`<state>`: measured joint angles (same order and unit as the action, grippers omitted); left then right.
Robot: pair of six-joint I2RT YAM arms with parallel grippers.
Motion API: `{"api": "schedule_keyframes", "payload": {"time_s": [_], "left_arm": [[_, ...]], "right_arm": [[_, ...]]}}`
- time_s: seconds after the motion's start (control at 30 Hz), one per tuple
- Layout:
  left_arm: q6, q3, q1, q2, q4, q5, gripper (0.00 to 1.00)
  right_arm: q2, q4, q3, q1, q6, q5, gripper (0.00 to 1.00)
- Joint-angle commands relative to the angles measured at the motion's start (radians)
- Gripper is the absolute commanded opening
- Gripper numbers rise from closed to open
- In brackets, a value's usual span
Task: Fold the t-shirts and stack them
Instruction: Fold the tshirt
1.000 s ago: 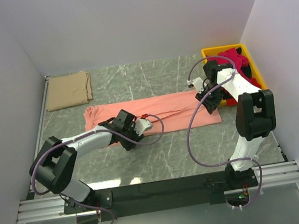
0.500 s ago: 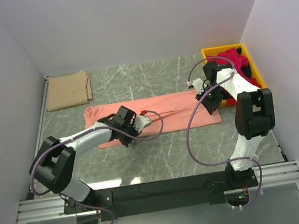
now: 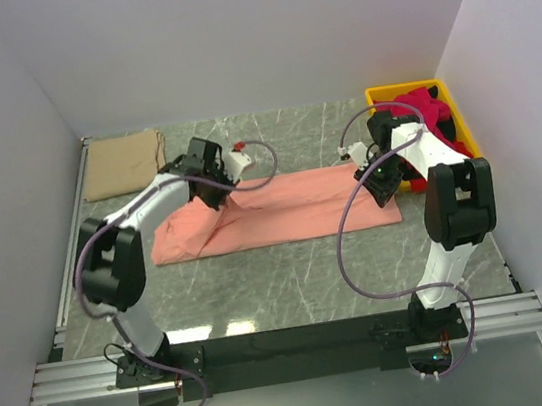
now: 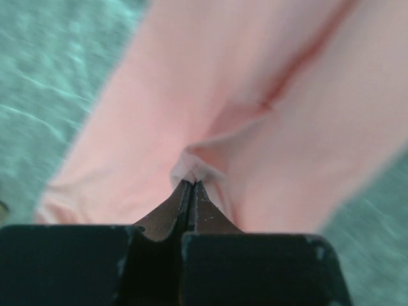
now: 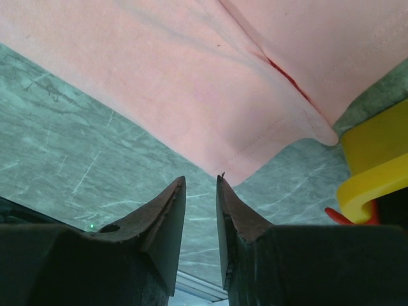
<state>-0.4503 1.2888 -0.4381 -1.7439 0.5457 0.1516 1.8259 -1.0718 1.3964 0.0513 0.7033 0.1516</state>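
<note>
Marble table (image 3: 292, 281) holds salmon-pink t-shirt (image 3: 296, 202), blurred where left gripper (image 4: 189, 185) pinches it; right gripper (image 5: 201, 181) ajar, empty.

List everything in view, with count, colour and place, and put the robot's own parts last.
salmon-pink t-shirt: one, spread across the middle of the table, its left part bunched and lifted
tan t-shirt: one, folded flat at the far left corner
red t-shirts: number unclear, heaped in the bin
yellow bin: one, at the far right corner
table: one, grey-green marble pattern
left gripper: black fingers, shut on a pinch of the salmon-pink t-shirt
right gripper: black fingers, slightly apart and holding nothing, above the salmon-pink t-shirt's right end by the bin
</note>
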Motion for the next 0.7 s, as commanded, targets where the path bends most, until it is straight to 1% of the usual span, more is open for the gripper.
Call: {"api": "schedule_keyframes", "payload": {"time_s": [0.0, 0.03, 0.07, 0.1, 0.13, 0.2, 0.27, 0.3, 0.37, 0.43, 0.5, 0.53, 0.57, 0.6, 0.67], "left_arm": [[-0.094, 0.148, 0.056, -0.138, 0.002, 0.014, 0.01], [-0.097, 0.209, 0.067, -0.166, 0.013, 0.014, 0.05], [-0.1, 0.24, 0.078, -0.189, 0.023, 0.038, 0.21], [-0.097, 0.266, 0.102, -0.222, 0.033, 0.045, 0.27], [-0.094, 0.314, 0.116, -0.233, 0.052, 0.061, 0.37], [-0.079, 0.354, 0.165, -0.24, 0.075, 0.12, 0.47], [-0.058, 0.394, 0.203, -0.226, 0.111, 0.167, 0.49], [-0.051, 0.4, 0.241, -0.197, 0.118, 0.216, 0.49], [-0.063, 0.367, 0.272, -0.151, 0.15, 0.264, 0.49], [-0.086, 0.259, 0.288, -0.048, 0.164, 0.307, 0.49], [-0.116, 0.167, 0.285, 0.062, 0.171, 0.309, 0.5], [-0.117, 0.089, 0.282, 0.092, 0.175, 0.301, 0.5], [-0.116, 0.054, 0.276, 0.115, 0.183, 0.287, 0.5], [-0.113, -0.01, 0.263, 0.153, 0.184, 0.245, 0.5], [-0.088, -0.072, 0.247, 0.199, 0.168, 0.209, 0.5]], "right_arm": [[0.004, -0.017, 0.05, -0.008, 0.002, 0.016, 0.34], [0.006, -0.019, 0.053, -0.008, 0.004, 0.016, 0.35], [0.009, -0.02, 0.053, -0.008, 0.004, 0.014, 0.36], [0.007, -0.025, 0.058, -0.008, 0.004, 0.016, 0.36], [0.007, -0.027, 0.058, -0.008, 0.004, 0.017, 0.37], [0.009, -0.027, 0.056, -0.008, -0.001, 0.017, 0.37], [0.007, -0.025, 0.055, -0.008, -0.005, 0.017, 0.38], [0.007, -0.027, 0.052, -0.007, -0.005, 0.019, 0.37], [0.006, -0.027, 0.052, -0.005, -0.011, 0.02, 0.37], [0.007, -0.03, 0.055, -0.002, -0.014, 0.031, 0.37], [0.006, -0.028, 0.058, 0.005, -0.021, 0.034, 0.37], [0.01, -0.025, 0.056, 0.008, -0.024, 0.035, 0.37], [0.015, -0.024, 0.058, 0.016, -0.028, 0.037, 0.37], [0.021, -0.024, 0.056, 0.019, -0.031, 0.039, 0.37], [0.027, -0.022, 0.064, 0.022, -0.039, 0.048, 0.37]]}}
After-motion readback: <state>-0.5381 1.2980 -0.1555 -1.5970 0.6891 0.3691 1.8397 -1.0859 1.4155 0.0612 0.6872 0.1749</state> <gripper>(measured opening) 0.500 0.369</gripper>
